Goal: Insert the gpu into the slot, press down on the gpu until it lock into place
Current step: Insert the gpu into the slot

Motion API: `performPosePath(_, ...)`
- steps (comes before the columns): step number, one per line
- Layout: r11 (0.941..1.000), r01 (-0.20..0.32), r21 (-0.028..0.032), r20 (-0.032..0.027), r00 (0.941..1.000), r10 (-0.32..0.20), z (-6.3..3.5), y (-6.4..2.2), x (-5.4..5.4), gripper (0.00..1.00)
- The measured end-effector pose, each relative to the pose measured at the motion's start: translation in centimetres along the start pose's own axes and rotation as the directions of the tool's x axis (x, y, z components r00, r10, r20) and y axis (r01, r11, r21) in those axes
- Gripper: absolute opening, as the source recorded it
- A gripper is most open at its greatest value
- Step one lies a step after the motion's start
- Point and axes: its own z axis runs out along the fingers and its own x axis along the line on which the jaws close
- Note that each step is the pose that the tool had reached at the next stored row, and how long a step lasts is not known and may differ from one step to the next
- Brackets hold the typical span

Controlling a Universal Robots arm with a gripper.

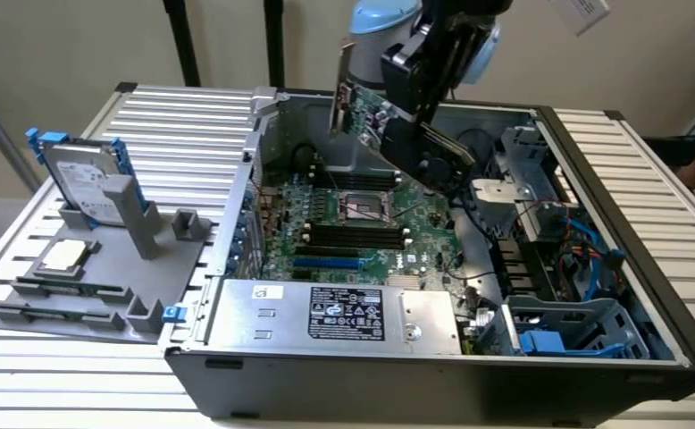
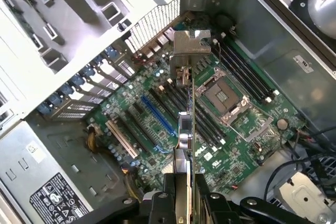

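Because the gpu had to go into its place thin edge first, the gripper held it by its two flat sides. The jaws were closed on the card, one on each side, so it could not tip or drop. It hung in the air and touched nothing but the jaws. Its shiny metal end plate was at the end far from the jaws.

Down below the jaws lay the green board, inside the open computer case. The slot, a long bright-blue strip, sat on that board. It was below the jaws and a bit off to one side, well apart from the card. It looked empty, so I think the card was not in yet. I could not tell if the card was lined up with the strip.

Lower down, past the blue strip, sat a silver power box with a black-and-white sticker. The sticker had words and small marks, but they were too small to read.
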Motion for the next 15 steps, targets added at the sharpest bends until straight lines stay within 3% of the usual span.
performPosePath(1,0.9999,0.013,-0.0018,0.0013,0.9999,-0.013,0.0,0.0,0.0,0.26)
performPosePath(3,0.9992,0.038,-0.0102,0.0097,0.9993,-0.037,0.0,-0.01,0.0,0.26)
performPosePath(7,0.9961,0.077,-0.0411,0.0463,0.9961,-0.076,0.03,0.0,0.0,0.26)
performPosePath(9,0.9933,0.103,-0.0519,0.0591,0.9932,-0.1,0.08,-0.01,0.0,0.26)
performPosePath(11,0.9894,0.134,-0.0556,0.0623,0.9894,-0.131,0.18,-0.01,0.0,0.26)
performPosePath(15,0.9771,0.205,-0.0561,0.0575,0.9777,-0.202,0.34,-0.03,-0.01,0.26)
